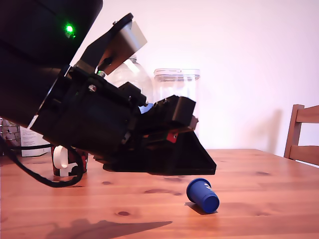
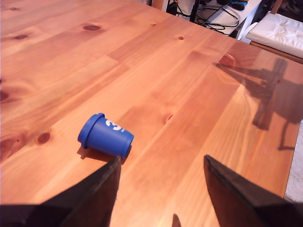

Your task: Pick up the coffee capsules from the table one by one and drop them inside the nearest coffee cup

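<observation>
- One small royal-blue tapered plastic capsule (image 1: 203, 195) (image 2: 105, 135) is visible, lying on its side on the reddish-brown knotty pine table (image 1: 259, 199) (image 2: 156, 71); white marking shows on its side in the wrist view.
- One short ceramic mug (image 1: 68, 161) with a white handle and a dark red-and-black outside stands at the exterior view's left, only its top hidden behind the arm; its inside cannot be seen.
- Two clear plastic jars (image 1: 175, 89) stand behind the arm, their contents unclear.
- One black gripper (image 2: 161, 189) (image 1: 192, 162) hangs above the wood with its jaws spread wide and nothing between them; the capsule lies just beside one fingertip, apart from it.
- The capsule and mug are well apart, with the arm between them in the exterior view.
- Bare wood surrounds the capsule; the table's edge shows beyond the gripper in the wrist view, and a wooden chair (image 1: 303, 137) stands at the exterior view's right.
</observation>
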You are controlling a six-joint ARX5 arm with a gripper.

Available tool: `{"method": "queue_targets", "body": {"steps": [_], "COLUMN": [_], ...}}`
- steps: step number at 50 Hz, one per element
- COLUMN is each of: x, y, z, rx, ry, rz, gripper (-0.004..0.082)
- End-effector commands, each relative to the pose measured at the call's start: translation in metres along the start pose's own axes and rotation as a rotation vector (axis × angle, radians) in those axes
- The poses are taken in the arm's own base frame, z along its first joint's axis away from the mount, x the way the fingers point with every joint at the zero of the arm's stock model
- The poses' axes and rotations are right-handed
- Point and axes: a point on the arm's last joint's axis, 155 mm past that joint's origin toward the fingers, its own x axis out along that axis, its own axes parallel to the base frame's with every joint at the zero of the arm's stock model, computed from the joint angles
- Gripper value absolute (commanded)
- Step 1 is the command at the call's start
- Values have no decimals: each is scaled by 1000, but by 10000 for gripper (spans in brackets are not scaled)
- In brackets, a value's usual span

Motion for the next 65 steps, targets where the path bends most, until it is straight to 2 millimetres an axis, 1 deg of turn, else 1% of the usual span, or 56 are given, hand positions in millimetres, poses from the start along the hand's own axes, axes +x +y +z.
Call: {"method": "queue_targets", "body": {"steps": [1, 20, 29, 42, 51, 55, 61, 65], "x": [-1, -1, -1, 2, 8, 11, 13, 15], "y": [-1, -1, -1, 7, 10, 12, 19, 22], "z": [-3, -5, -3, 13, 25, 30, 31, 32], "rx": [-3, -7, -72, -167, -247, -255, -308, -346], "ry": [8, 15, 7, -40, -29, -25, -12, -1], "rz": [-1, 1, 0, 52, 83, 103, 145, 160], "gripper": [498, 498, 498, 498, 498, 498, 491, 469]}}
